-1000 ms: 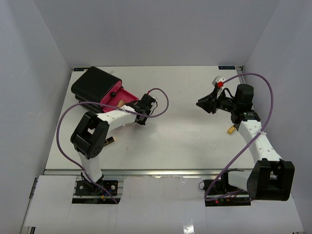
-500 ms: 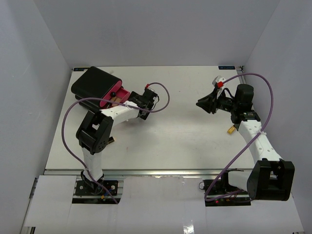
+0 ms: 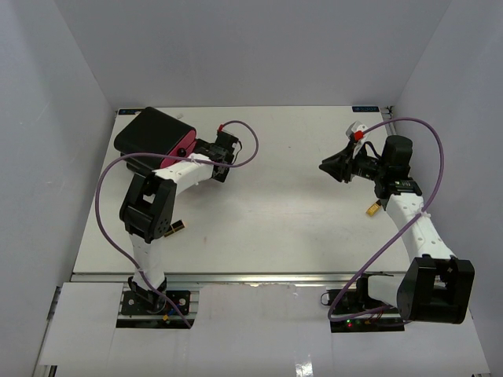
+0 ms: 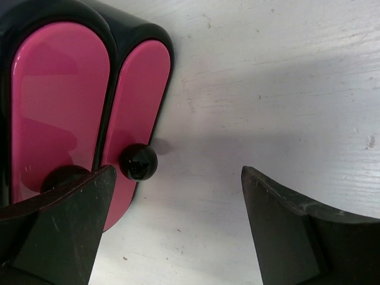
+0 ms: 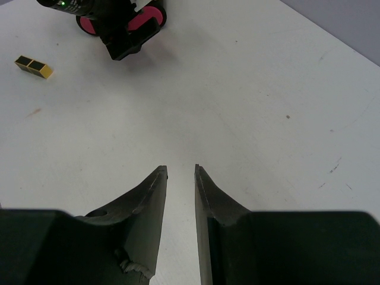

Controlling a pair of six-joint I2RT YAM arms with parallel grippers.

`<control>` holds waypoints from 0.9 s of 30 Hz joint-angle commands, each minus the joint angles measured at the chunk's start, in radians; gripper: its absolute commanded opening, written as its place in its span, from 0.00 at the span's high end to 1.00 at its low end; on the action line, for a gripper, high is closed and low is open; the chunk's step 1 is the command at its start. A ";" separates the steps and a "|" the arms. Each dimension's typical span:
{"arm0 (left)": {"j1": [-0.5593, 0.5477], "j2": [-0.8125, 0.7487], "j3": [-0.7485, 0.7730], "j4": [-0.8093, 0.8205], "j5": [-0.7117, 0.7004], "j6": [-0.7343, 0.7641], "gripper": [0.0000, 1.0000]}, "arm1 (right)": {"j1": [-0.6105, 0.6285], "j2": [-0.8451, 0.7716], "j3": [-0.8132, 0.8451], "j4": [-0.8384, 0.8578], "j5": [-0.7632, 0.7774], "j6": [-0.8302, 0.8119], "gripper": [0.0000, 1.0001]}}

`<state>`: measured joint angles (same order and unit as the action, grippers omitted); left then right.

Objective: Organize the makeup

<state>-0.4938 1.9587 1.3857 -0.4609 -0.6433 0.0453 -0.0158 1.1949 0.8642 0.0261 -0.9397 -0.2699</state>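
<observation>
The black-and-pink case [image 3: 149, 132] stands at the back left with its drawers pushed in. The left wrist view shows two pink drawer fronts [image 4: 59, 101], each with a round black knob [image 4: 138, 161]. My left gripper [image 3: 198, 151] is open right at those fronts, with nothing between its fingers [image 4: 285, 225]. A small gold-and-black makeup piece [image 3: 179, 228] lies beside the left arm and shows again in the right wrist view [image 5: 34, 65]. A second gold piece [image 3: 372, 209] lies by the right arm. My right gripper [image 3: 324, 166] hovers partly open and empty [image 5: 181, 169] over bare table.
Purple cables loop from both wrists, the left one [image 3: 106, 188] out past the table's left edge. White walls close in the table at the back and both sides. The arm bases sit at the near edge.
The left gripper opened and moved back-left toward the case. The pink drawer that stood open has slid shut. The right arm barely moved.
</observation>
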 commanded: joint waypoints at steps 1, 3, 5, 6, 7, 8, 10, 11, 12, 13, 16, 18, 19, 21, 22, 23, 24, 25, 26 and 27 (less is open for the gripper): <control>0.002 -0.037 0.041 0.007 -0.004 -0.002 0.02 | -0.004 0.011 0.013 0.019 -0.026 -0.012 0.68; 0.001 -0.060 0.023 0.002 0.076 -0.026 0.02 | -0.004 0.012 0.013 0.016 -0.028 -0.012 0.68; 0.001 -0.105 -0.011 0.008 0.129 -0.066 0.07 | -0.004 0.012 0.013 0.015 -0.029 -0.015 0.68; 0.001 -0.120 -0.034 0.013 0.151 -0.099 0.10 | -0.004 0.012 0.013 0.014 -0.030 -0.015 0.68; 0.001 -0.139 -0.051 0.027 0.179 -0.114 0.17 | -0.004 0.014 0.013 0.014 -0.030 -0.015 0.68; 0.000 -0.153 -0.067 0.035 0.191 -0.131 0.23 | -0.004 0.014 0.013 0.014 -0.030 -0.015 0.68; 0.000 -0.169 -0.099 0.050 0.200 -0.188 0.47 | -0.004 0.014 0.013 0.015 -0.031 -0.015 0.68; 0.000 -0.175 -0.115 0.061 0.203 -0.222 0.61 | -0.004 0.014 0.013 0.015 -0.031 -0.015 0.68; 0.000 -0.180 -0.131 0.075 0.202 -0.261 0.76 | -0.004 0.014 0.013 0.014 -0.031 -0.015 0.68; 0.000 -0.185 -0.147 0.092 0.194 -0.293 0.84 | -0.004 0.014 0.013 0.014 -0.031 -0.015 0.68; -0.002 -0.196 -0.188 0.135 0.135 -0.397 0.88 | -0.004 0.015 0.013 0.014 -0.031 -0.015 0.68; -0.008 -0.183 -0.199 0.137 0.038 -0.454 0.81 | -0.004 0.017 0.013 0.014 -0.032 -0.015 0.68; -0.015 -0.175 -0.203 0.134 -0.023 -0.501 0.71 | -0.004 0.020 0.013 0.014 -0.033 -0.015 0.68; -0.032 -0.160 -0.207 0.120 -0.142 -0.602 0.35 | -0.004 0.026 0.013 0.014 -0.035 -0.015 0.68; -0.042 -0.152 -0.209 0.114 -0.212 -0.651 0.14 | -0.004 0.029 0.013 0.014 -0.036 -0.015 0.68; -0.064 -0.139 -0.207 0.108 -0.276 -0.689 0.06 | -0.004 0.031 0.013 0.015 -0.036 -0.015 0.68; -0.078 -0.121 -0.205 0.102 -0.327 -0.725 0.02 | -0.004 0.033 0.013 0.015 -0.036 -0.015 0.68; -0.086 -0.100 -0.200 0.096 -0.373 -0.759 0.02 | -0.004 0.034 0.013 0.014 -0.036 -0.015 0.68; -0.092 -0.082 -0.189 0.090 -0.433 -0.785 0.02 | -0.004 0.035 0.013 0.014 -0.036 -0.015 0.68; -0.095 -0.058 -0.178 0.082 -0.468 -0.803 0.02 | -0.004 0.036 0.013 0.014 -0.036 -0.015 0.68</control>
<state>-0.5506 1.8346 1.1806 -0.3618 -0.8314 -0.5655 -0.0177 1.2268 0.8642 0.0254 -0.9494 -0.2729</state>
